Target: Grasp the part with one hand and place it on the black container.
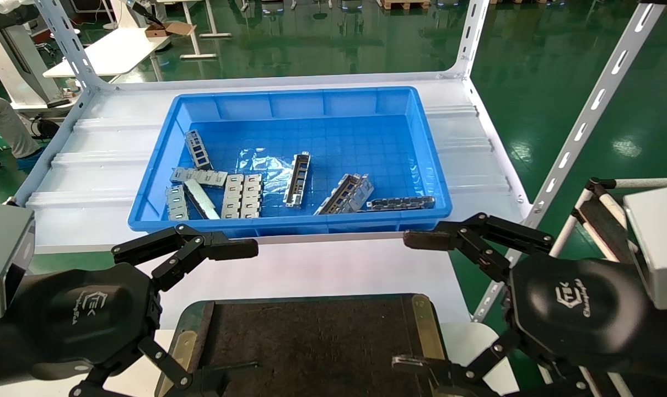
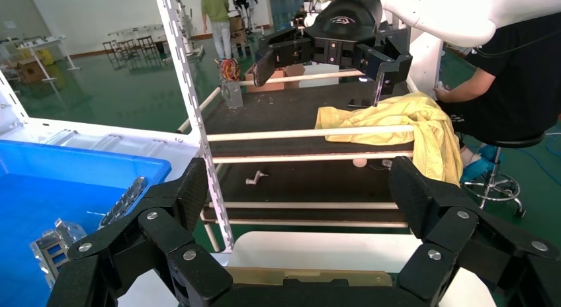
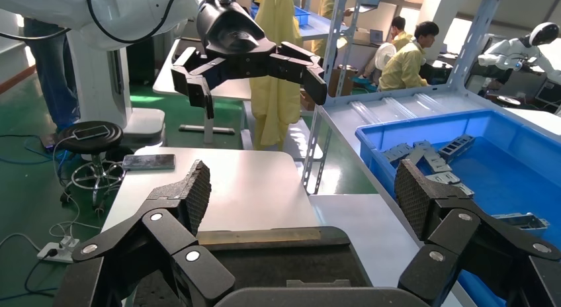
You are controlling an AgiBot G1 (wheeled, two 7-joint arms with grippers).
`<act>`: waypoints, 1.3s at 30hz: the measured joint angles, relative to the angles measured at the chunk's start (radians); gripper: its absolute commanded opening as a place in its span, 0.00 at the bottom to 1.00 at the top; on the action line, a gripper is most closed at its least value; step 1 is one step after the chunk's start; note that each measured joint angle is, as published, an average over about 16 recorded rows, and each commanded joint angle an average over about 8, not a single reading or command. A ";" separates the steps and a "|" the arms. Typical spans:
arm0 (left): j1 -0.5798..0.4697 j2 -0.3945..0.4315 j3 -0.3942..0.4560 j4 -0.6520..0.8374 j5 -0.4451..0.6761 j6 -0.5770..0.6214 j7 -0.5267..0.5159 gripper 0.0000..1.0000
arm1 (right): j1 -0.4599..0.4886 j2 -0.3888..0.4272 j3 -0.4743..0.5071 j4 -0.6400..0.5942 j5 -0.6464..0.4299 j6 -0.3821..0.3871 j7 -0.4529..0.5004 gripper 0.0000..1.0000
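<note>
A white shelf surface fills the middle of the head view, and on it a deep blue bin is set in the upper centre. The black container is seen at the bottom centre, its felt face bare and brass-coloured strips along its sides. The left gripper is held at the lower left and the right gripper at the lower right, each with fingers spread wide and nothing between them. Inside the bin, the part is found near the middle of the floor, apparently lying on its side. Wider slotted plates are clustered at the bin's lower left, and a dark chain-like strip is laid along its near wall.
</note>
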State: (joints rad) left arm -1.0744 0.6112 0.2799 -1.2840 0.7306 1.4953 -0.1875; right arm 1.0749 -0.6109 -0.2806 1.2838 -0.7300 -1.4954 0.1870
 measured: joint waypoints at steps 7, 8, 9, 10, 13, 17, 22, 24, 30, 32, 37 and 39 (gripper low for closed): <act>0.000 0.000 0.000 0.000 0.000 0.000 0.000 1.00 | 0.000 0.000 0.000 0.000 0.000 0.000 0.000 1.00; 0.000 0.000 0.000 0.000 0.000 0.000 0.000 1.00 | 0.000 0.000 0.000 0.000 0.000 0.000 0.000 1.00; 0.000 0.000 0.000 0.000 0.000 0.000 0.000 1.00 | 0.000 0.000 0.000 0.000 0.000 0.000 0.000 1.00; 0.000 0.000 0.000 0.000 0.000 0.000 0.000 1.00 | 0.000 0.000 0.000 0.000 0.000 0.000 0.000 1.00; 0.000 0.000 0.000 0.000 0.000 0.000 0.000 1.00 | 0.000 0.000 0.000 -0.001 0.000 0.000 0.000 1.00; 0.000 0.000 0.000 0.000 0.000 0.000 0.000 1.00 | 0.000 0.000 0.000 -0.001 0.000 0.000 0.000 1.00; -0.001 0.000 0.000 0.000 0.002 -0.002 0.000 1.00 | 0.000 0.000 0.000 -0.001 0.000 0.000 0.000 1.00; -0.001 0.001 0.000 0.000 0.003 -0.005 0.000 1.00 | 0.000 0.000 0.000 -0.001 0.000 0.000 -0.001 1.00; -0.006 0.009 0.004 0.003 0.022 -0.030 -0.001 1.00 | 0.001 0.000 0.000 -0.001 0.000 0.000 -0.001 1.00; -0.009 0.014 0.007 0.004 0.034 -0.046 -0.003 1.00 | 0.001 0.000 0.000 -0.001 0.000 0.000 -0.001 1.00; -0.023 0.036 0.019 0.009 0.076 -0.102 -0.012 1.00 | 0.001 0.000 -0.001 -0.002 0.000 0.000 -0.001 1.00; -0.031 0.048 0.026 0.012 0.098 -0.130 -0.018 1.00 | 0.001 0.000 -0.001 -0.002 0.001 0.000 -0.001 1.00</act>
State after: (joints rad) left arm -1.1053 0.6595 0.3063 -1.2721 0.8289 1.3650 -0.2055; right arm 1.0758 -0.6108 -0.2816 1.2820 -0.7294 -1.4958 0.1858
